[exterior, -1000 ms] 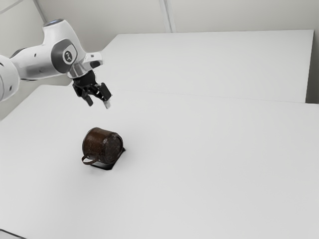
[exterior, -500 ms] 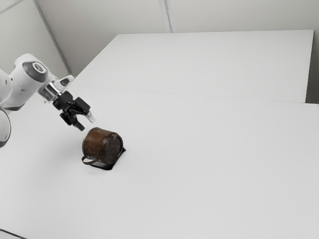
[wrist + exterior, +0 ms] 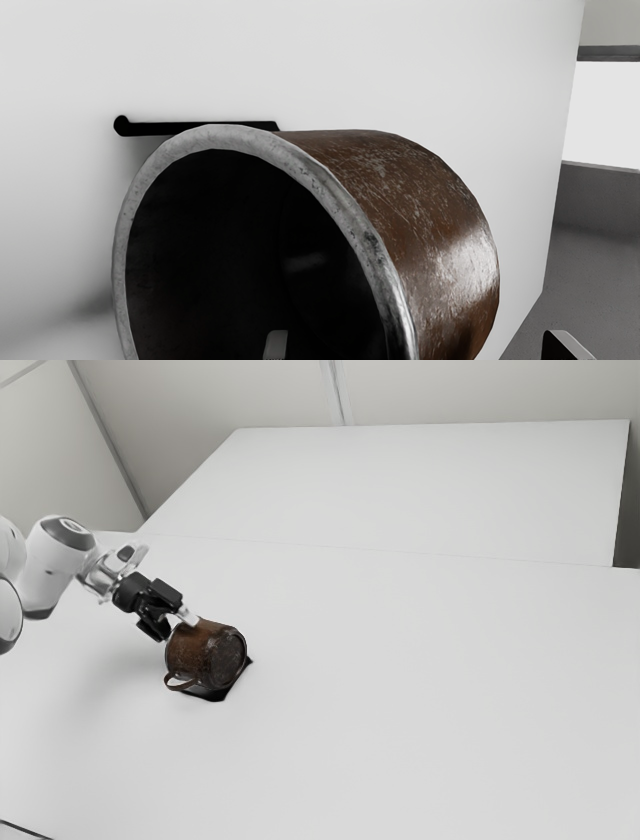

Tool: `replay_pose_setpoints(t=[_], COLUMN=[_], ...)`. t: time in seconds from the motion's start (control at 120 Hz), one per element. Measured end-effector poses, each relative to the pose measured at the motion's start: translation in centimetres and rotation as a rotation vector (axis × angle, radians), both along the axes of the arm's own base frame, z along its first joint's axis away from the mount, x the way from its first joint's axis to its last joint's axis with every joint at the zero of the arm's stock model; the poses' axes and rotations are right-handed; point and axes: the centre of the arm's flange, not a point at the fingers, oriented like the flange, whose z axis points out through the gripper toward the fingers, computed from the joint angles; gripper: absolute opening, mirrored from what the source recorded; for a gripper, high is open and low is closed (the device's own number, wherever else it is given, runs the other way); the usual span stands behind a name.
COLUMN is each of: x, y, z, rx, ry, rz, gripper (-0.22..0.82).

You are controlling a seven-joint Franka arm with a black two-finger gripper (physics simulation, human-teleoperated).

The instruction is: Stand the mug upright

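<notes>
Mug lies sideways, rim between parted fingers of the claw.

"Can any lettering, number, brand or sign be read?" asks the first speaker.

"None, in either the exterior view or the wrist view," answers the second.
</notes>
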Motion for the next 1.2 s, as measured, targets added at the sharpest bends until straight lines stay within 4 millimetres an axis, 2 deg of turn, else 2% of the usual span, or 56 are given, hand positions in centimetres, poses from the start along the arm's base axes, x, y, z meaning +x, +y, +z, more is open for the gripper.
replay_pose_setpoints(t=[0.333, 0.567, 0.783, 0.967, 1.2], x=[-0.3, -1.0, -1.2, -1.4, -0.5], y=[-0.4, -1.4, -2.2, -2.6, -3.6], z=[-0.2, -1.3, -1.2, -1.2, 1.4], rx=[-0.062, -0.141, -0.220, -0.249, -0.211], ry=[-0.041, -0.040, -0.061, -0.070, -0.107], rz=[0.009, 0.025, 0.039, 0.041, 0.043], gripper=[0.17, -0.03, -0.14, -0.16, -0.17])
